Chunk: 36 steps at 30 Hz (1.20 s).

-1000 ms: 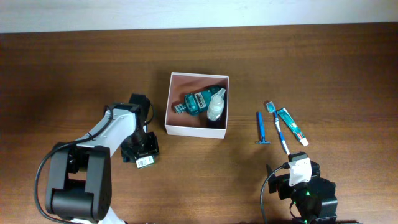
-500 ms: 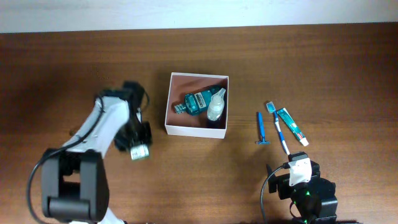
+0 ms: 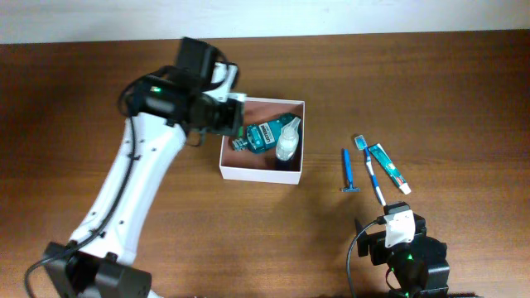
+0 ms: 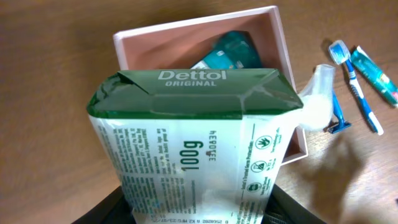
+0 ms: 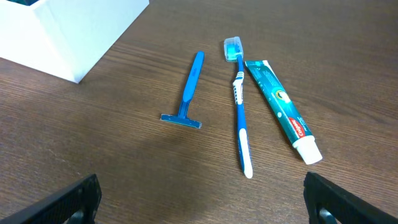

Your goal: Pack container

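The container (image 3: 248, 171) is a square white box, pinkish-brown inside, at mid table. It holds a teal bottle (image 3: 265, 135) and a clear white bottle (image 3: 288, 141). My left gripper (image 3: 228, 116) hangs over the box's left rim, shut on a green-white Dettol soap packet (image 4: 193, 149). The wrist view shows the box (image 4: 273, 37) below the packet. My right gripper (image 5: 202, 199) is open and empty, low near the front edge. A blue razor (image 3: 349, 172), a blue-white toothbrush (image 3: 372, 172) and a toothpaste tube (image 3: 389, 168) lie right of the box, also in the right wrist view (image 5: 186, 90).
The left arm (image 3: 137, 190) stretches diagonally from the front left. The right arm's base (image 3: 406, 252) sits at the front right. A white wall edge runs along the back of the table.
My left gripper has lifted the soap packet off the table left of the box and carried it up and right, over the box's left rim. The right arm has not moved.
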Motion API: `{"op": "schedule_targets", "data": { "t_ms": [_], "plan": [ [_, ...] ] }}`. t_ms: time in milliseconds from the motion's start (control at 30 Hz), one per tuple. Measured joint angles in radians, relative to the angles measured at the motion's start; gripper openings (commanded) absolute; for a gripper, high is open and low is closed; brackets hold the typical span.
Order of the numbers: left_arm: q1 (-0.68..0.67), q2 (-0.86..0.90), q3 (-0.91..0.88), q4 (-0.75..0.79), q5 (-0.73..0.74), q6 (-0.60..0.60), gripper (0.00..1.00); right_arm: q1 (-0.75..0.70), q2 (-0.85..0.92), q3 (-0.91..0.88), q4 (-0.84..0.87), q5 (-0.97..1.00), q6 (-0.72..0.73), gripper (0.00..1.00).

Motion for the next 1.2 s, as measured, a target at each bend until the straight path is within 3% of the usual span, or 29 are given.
{"op": "schedule_targets", "data": {
  "t_ms": [267,367,467,600,667,933,1200],
  "plan": [
    [-0.028,0.18,0.0,0.076,-0.05,0.019,0.48,0.0,0.0,0.0,0.0,0.0,0.0,0.99],
    [-0.022,0.245,-0.001,0.106,-0.059,0.023,0.62,0.0,0.0,0.0,0.0,0.0,0.0,0.99],
    [-0.02,0.286,-0.002,0.15,-0.062,0.036,0.85,0.0,0.0,0.0,0.0,0.0,0.0,0.99],
    [-0.021,0.299,-0.002,0.193,-0.061,0.034,0.99,0.0,0.0,0.0,0.0,0.0,0.0,0.98],
    [-0.021,0.299,0.006,0.18,-0.061,0.035,1.0,0.0,0.0,0.0,0.0,0.0,0.0,0.99],
    [0.026,0.301,0.291,-0.172,-0.06,0.034,0.99,0.0,0.0,0.0,0.0,0.0,0.0,0.99],
    [0.273,0.225,0.586,-0.484,-0.064,0.008,0.99,0.0,0.0,0.0,0.0,0.0,0.0,0.99]
  ]
}}
